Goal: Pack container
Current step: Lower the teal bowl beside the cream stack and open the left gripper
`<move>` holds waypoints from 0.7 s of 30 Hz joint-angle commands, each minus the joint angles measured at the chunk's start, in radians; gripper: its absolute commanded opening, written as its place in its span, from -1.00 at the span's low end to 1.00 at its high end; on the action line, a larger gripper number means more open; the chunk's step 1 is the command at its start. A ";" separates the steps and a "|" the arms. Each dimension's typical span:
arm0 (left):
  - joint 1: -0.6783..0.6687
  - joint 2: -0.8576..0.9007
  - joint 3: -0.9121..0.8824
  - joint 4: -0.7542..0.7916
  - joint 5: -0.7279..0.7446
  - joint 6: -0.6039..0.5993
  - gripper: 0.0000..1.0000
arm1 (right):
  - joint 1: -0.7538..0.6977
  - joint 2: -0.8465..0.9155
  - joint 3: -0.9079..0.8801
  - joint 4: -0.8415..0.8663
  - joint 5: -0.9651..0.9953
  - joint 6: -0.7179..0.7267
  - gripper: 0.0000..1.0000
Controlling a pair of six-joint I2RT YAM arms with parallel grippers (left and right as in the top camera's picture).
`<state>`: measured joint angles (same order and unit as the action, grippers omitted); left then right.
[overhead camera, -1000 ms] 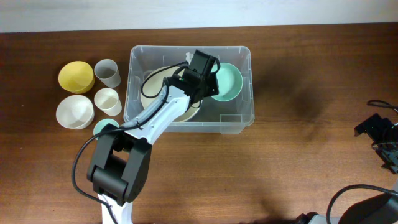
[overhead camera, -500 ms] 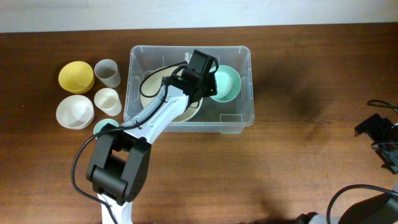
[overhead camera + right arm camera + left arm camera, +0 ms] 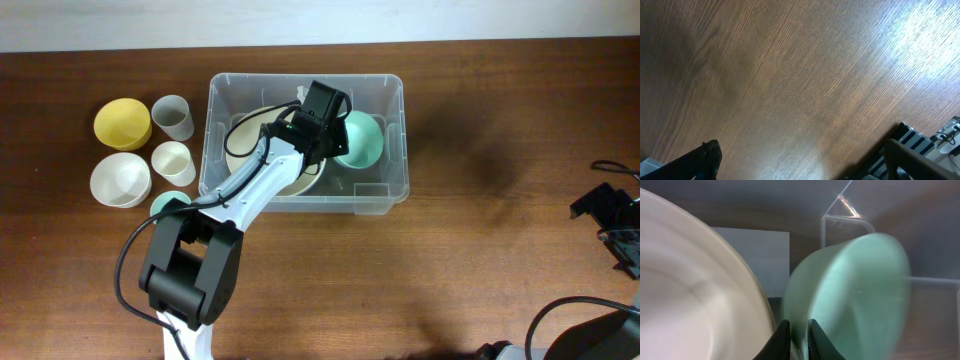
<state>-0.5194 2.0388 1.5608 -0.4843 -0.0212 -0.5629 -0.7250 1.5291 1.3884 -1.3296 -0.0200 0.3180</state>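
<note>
The clear plastic container point(image 3: 392, 190) stands at the back middle of the table. Inside it lie a cream bowl point(image 3: 243, 140) on the left and a mint green bowl point(image 3: 365, 137) on the right. My left gripper point(image 3: 335, 135) reaches into the container and is slightly open at the mint bowl's rim point(image 3: 799, 340), with the bowl tilted on edge. The cream bowl point(image 3: 695, 295) fills the left of the left wrist view; the container's white label point(image 3: 762, 260) shows behind. My right gripper point(image 3: 800, 160) is open and empty over bare wood at the far right.
Left of the container stand a yellow bowl point(image 3: 122, 123), a white bowl point(image 3: 120, 179), a grey cup point(image 3: 173, 117), a cream cup point(image 3: 173, 162) and a small mint bowl point(image 3: 166, 204). The right arm point(image 3: 612, 225) sits at the table's right edge.
The mint green bowl has tipped up more onto its edge at my left gripper, shifting slightly left. The right arm has not moved.
</note>
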 commanded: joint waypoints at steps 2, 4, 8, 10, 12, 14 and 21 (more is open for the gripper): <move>0.000 0.013 -0.002 -0.003 0.008 0.019 -0.72 | -0.002 0.005 -0.003 0.003 0.002 0.012 0.98; 0.000 0.013 -0.002 -0.003 0.008 0.019 -0.72 | -0.002 0.005 -0.003 0.003 0.002 0.012 0.98; -0.002 0.013 -0.002 -0.002 0.008 0.019 -0.74 | -0.002 0.005 -0.003 0.003 0.002 0.012 0.97; -0.002 0.013 -0.002 0.002 0.007 0.020 -0.74 | -0.002 0.005 -0.003 0.003 0.002 0.012 0.97; -0.001 0.013 -0.002 0.026 0.007 0.061 -0.66 | -0.002 0.005 -0.003 0.003 0.002 0.012 0.98; 0.004 0.012 0.019 0.037 0.007 0.128 -0.49 | -0.002 0.005 -0.003 0.003 0.002 0.012 0.98; 0.074 -0.005 0.265 -0.126 -0.061 0.236 -0.14 | -0.002 0.005 -0.003 0.003 0.002 0.012 0.98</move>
<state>-0.5007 2.0491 1.6749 -0.5377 -0.0231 -0.4122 -0.7250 1.5291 1.3884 -1.3293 -0.0200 0.3180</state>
